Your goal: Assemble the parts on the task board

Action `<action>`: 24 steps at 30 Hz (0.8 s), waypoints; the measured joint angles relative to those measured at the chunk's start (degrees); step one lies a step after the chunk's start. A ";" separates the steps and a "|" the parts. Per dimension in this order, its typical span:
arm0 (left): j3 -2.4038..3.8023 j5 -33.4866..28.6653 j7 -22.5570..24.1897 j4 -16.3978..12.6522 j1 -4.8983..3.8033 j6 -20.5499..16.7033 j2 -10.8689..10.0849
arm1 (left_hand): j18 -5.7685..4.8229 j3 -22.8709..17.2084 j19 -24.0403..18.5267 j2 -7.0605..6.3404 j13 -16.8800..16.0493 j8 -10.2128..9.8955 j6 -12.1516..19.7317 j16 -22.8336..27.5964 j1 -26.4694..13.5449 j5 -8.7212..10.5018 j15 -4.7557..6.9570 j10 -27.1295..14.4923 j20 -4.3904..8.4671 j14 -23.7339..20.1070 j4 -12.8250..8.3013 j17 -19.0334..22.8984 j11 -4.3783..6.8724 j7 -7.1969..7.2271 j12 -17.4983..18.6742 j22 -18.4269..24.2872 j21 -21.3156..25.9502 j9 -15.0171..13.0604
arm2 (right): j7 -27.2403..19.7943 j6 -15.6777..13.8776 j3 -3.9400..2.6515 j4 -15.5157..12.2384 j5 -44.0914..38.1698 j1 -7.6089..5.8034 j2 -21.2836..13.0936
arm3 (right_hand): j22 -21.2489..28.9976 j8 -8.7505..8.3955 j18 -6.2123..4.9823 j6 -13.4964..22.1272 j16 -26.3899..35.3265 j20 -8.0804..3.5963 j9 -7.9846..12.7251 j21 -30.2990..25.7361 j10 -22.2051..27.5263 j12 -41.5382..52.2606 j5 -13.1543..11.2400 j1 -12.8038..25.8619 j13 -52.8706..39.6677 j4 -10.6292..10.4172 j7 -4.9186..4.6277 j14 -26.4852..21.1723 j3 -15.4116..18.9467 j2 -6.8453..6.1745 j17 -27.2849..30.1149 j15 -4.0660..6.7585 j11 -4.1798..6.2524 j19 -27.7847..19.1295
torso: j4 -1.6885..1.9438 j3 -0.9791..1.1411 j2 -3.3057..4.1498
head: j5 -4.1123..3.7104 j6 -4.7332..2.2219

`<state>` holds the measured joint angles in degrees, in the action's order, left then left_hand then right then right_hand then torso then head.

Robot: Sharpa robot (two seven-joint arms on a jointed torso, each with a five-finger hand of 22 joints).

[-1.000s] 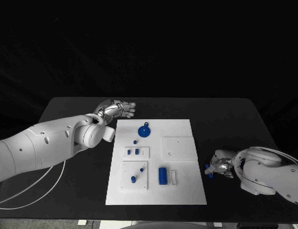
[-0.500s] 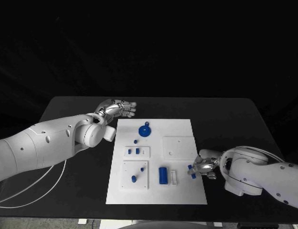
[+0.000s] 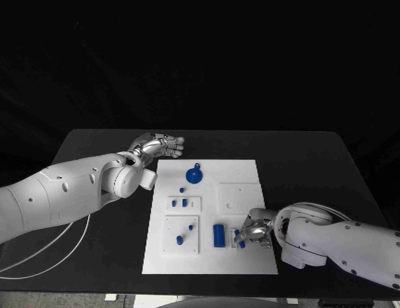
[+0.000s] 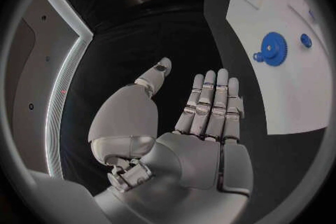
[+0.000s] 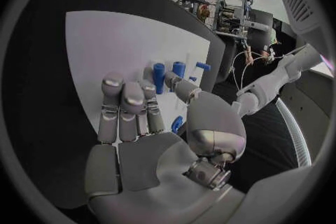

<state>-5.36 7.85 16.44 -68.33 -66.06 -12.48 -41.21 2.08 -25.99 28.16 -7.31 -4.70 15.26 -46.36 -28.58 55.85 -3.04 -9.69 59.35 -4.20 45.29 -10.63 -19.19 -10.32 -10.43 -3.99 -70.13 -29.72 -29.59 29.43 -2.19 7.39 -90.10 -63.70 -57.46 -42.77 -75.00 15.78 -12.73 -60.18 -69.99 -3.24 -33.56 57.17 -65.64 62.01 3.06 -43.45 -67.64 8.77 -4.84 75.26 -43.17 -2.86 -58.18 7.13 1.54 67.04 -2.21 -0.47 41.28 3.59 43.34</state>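
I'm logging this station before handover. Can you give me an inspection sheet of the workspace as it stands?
Surface: black table, bare around the board.
Job's things: white task board mid-table; blue gear near its far end; blue cylinder lying near its front; small blue parts on raised panels.
Clutter: nothing seen.
Robot hands: left robot hand off the board's far left corner, fingers straight, holding nothing; right robot hand over the board's front right, pinching a small blue piece.
Cables: white cable under the left arm.
Surroundings: dark behind the table, lab equipment off to one side.
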 measured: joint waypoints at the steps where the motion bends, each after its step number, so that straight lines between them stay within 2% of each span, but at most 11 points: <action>1: 0.00 0.00 0.00 0.00 0.00 0.01 0.05 | 0.00 0.00 0.00 0.00 0.03 0.06 0.00 0.00 0.00 0.00 0.00 0.00 0.00 0.00 0.00 0.00 0.00 0.00 0.00 0.00 0.00 0.00 | -0.03 0.00 0.01 0.26 0.01 0.22 0.28 | 0.00 0.00 0.00 0.00 0.00 0.00 0.00 0.00 0.00 0.00 0.00 0.00 0.00 0.00 0.00 0.00 0.00 0.00 0.00 0.00 0.00 0.00 | 0.00 0.02 0.00 | 0.03 0.01; 24: 0.00 0.00 -0.07 0.01 0.01 0.04 0.02 | -0.01 0.00 -0.22 0.00 0.09 0.22 0.00 0.00 0.00 0.00 0.00 0.00 0.22 0.00 0.00 -0.04 0.00 0.00 0.00 -0.04 0.00 0.00 | -0.21 -0.26 -0.04 2.09 -0.74 0.77 2.05 | 0.00 0.19 -0.01 -0.05 -0.01 0.00 -0.21 0.21 0.00 -0.04 0.00 0.22 -0.04 0.00 0.13 0.08 0.00 0.22 0.00 -0.08 0.00 0.00 | -0.04 0.00 0.00 | 0.43 0.09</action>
<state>-5.36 7.85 16.37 -68.32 -66.05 -12.44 -41.19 2.06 -25.99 27.94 -7.31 -4.60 15.48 -46.36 -28.58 55.85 -3.04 -9.69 59.35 -3.98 45.29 -10.63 -19.23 -10.32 -10.43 -3.99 -70.17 -29.72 -29.58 29.21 -2.45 7.35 -88.01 -64.43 -56.69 -40.71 -75.00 15.98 -12.74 -60.23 -70.00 -3.24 -33.77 57.38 -65.64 61.97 3.06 -43.23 -67.68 8.76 -4.72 75.34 -43.17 -2.64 -58.18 7.05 1.54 67.04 -2.25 -0.47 41.28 4.03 43.43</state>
